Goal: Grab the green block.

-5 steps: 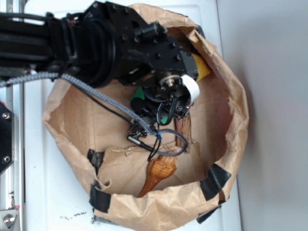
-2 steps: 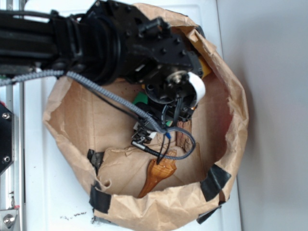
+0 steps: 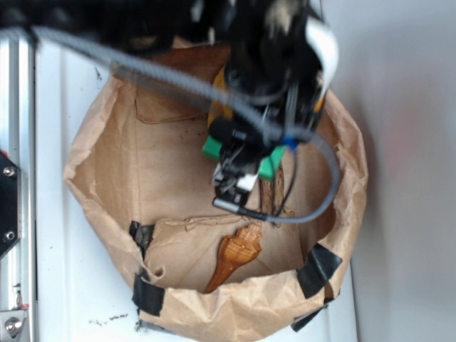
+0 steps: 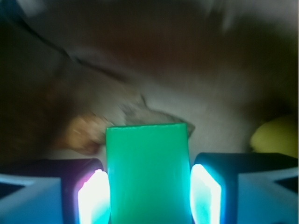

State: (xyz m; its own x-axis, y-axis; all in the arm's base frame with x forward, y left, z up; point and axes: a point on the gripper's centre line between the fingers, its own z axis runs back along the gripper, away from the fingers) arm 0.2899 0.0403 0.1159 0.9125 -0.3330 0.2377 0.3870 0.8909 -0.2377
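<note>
One green block (image 4: 148, 173) (clamped), one end effector (image 4: 148, 196), two fingers (image 4: 93, 196)

Blurred across the top of the exterior view: arm (image 3: 271, 43), cut off by the upper edge. Mostly hidden behind gripper (image 3: 239, 158): green block (image 3: 211, 148). In the wrist view, smeared background, block's lower end cropped.

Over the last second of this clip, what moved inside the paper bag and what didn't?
The arm swung up toward the top of the exterior view, and the tool now has the green block clamped between its fingers, seemingly lifted clear of the bag floor. The paper bag, the bark piece and the brown wooden piece stayed where they were.
</note>
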